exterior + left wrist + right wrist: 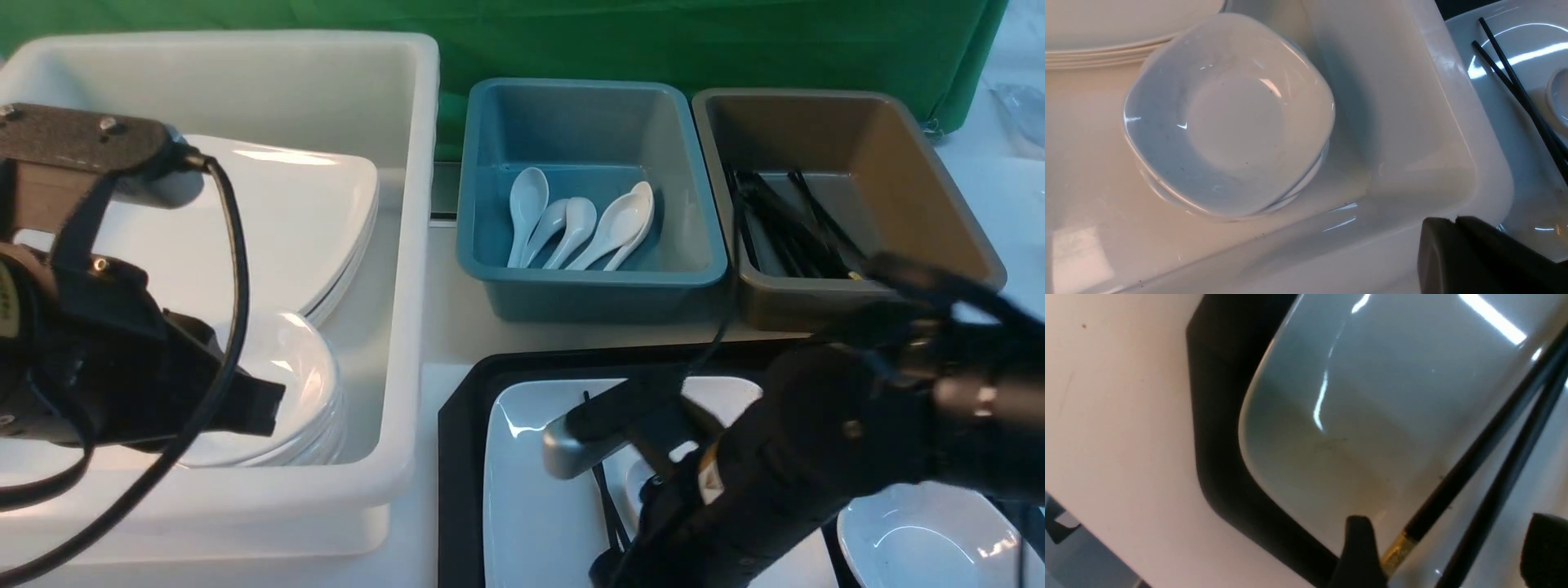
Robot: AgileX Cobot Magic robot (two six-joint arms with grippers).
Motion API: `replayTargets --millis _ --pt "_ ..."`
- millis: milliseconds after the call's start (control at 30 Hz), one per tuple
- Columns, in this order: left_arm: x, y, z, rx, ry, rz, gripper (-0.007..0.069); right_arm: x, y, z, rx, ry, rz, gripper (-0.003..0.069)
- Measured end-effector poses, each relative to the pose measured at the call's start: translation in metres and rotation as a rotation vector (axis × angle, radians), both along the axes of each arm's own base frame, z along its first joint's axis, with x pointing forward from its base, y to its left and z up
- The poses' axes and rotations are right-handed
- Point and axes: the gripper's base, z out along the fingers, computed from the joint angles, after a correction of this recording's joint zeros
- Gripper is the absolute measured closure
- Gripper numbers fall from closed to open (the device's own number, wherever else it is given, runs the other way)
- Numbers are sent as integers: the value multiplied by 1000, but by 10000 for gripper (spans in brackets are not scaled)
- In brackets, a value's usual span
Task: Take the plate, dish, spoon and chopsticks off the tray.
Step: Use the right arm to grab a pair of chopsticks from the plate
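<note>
Black plastic of the tray (461, 425) fills the lower middle of the front view, and all four things seem to be on it, so I judge that nothing is cleared yet. On it lies the plate (531, 498), and across the plate lie the chopsticks (1474, 457). Beside them is a small white rounded piece, probably the spoon (1559, 96), but it is mostly hidden. At the lower right the dish (922, 539) sits beside the plate. The right gripper (1449, 526) is low over the plate with its fingers apart, one on each side of the chopsticks and not closed on them; taking them looks like the step in hand. At the middle left the left gripper (1453, 228) hangs over the rim of the white bin (408, 245), pressed together and empty. Further back, this bin holds stacked plates (310, 212) and small dishes (302, 384). The blue bin (588, 298) in the upper middle holds spoons (580, 224), and the brown bin (775, 306) at the upper right holds other chopsticks (784, 229).
</note>
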Motion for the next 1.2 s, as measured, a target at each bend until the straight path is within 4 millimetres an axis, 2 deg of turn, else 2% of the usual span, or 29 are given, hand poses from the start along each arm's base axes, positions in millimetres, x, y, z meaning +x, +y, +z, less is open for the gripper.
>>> replayTargets --millis 200,633,700,733,900,933,967,1200 --pt "0 0 0 -1 -1 0 619 7 7 -18 -27 16 -2 122" --pt "1 1 0 10 -8 1 615 10 9 -32 -66 38 -17 123" --pt "1 1 0 11 -10 1 614 10 9 -32 -67 38 -18 171" --pt "1 1 0 11 -10 1 614 10 9 -32 -67 38 -18 171" --pt "1 1 1 8 -18 0 613 11 10 -32 -59 29 -23 476" --pt "1 1 1 7 -19 0 613 11 10 -32 -59 29 -23 476" --pt "2 0 1 5 -24 0 613 11 10 -32 -55 26 -24 515" --pt "2 0 2 0 -34 -1 613 11 10 -29 -43 25 -32 511"
